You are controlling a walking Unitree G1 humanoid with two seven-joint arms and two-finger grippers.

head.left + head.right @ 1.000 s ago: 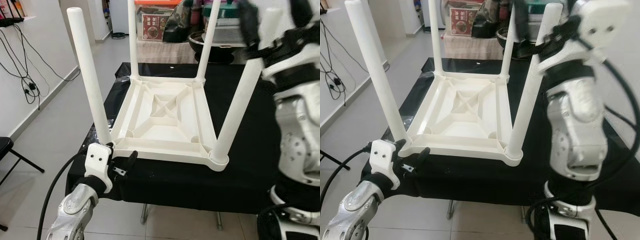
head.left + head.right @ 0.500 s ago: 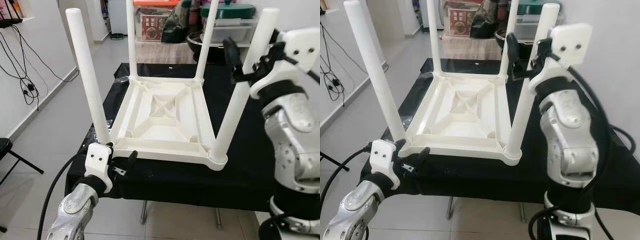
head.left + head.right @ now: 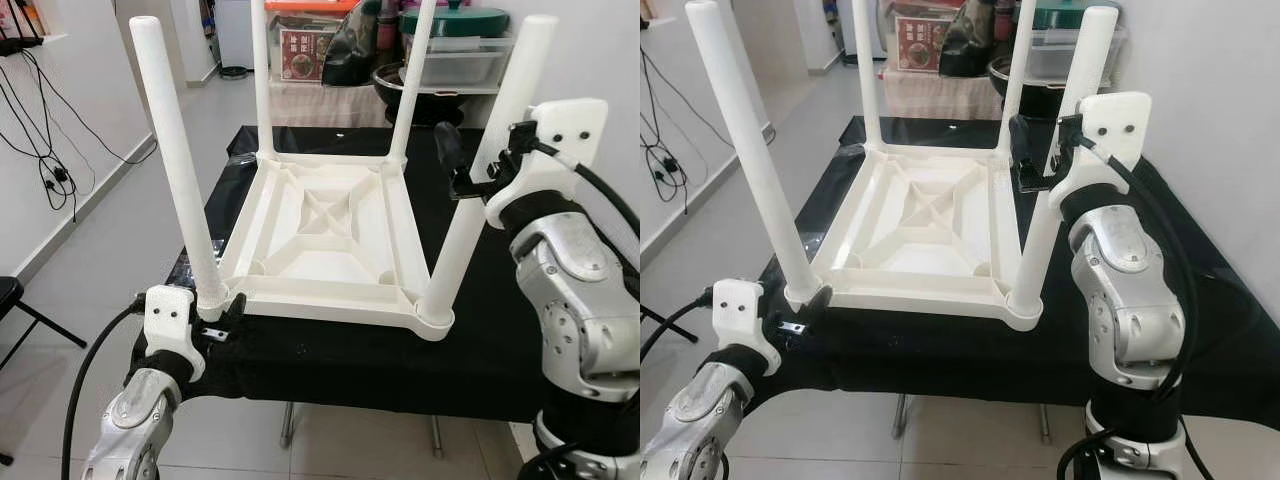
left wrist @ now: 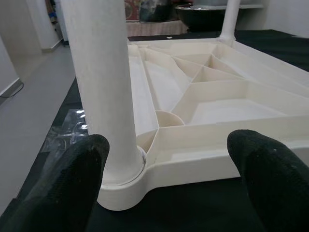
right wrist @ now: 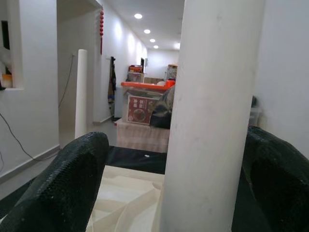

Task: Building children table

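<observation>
**Both pincers set at the near legs of the upturned table**

The white children's table (image 3: 325, 235) lies upside down on a black-covered table (image 3: 510, 340), its four legs pointing up, so the leg sockets are easy to reach.

The right gripper (image 3: 462, 172) is raised beside the near right leg (image 3: 480, 180), partway up it. Its fingers are spread, the leg standing between them in the right wrist view; whether they press on it I cannot tell. Judging by this, it is placed to steady or seat that leg.

The left gripper (image 3: 222, 322) sits low at the near left corner, fingers released. The base of the near left leg (image 4: 104, 92) stands just ahead of its left finger (image 4: 63, 188), with the table's rim ahead between the fingers, likely to brace that corner.
</observation>
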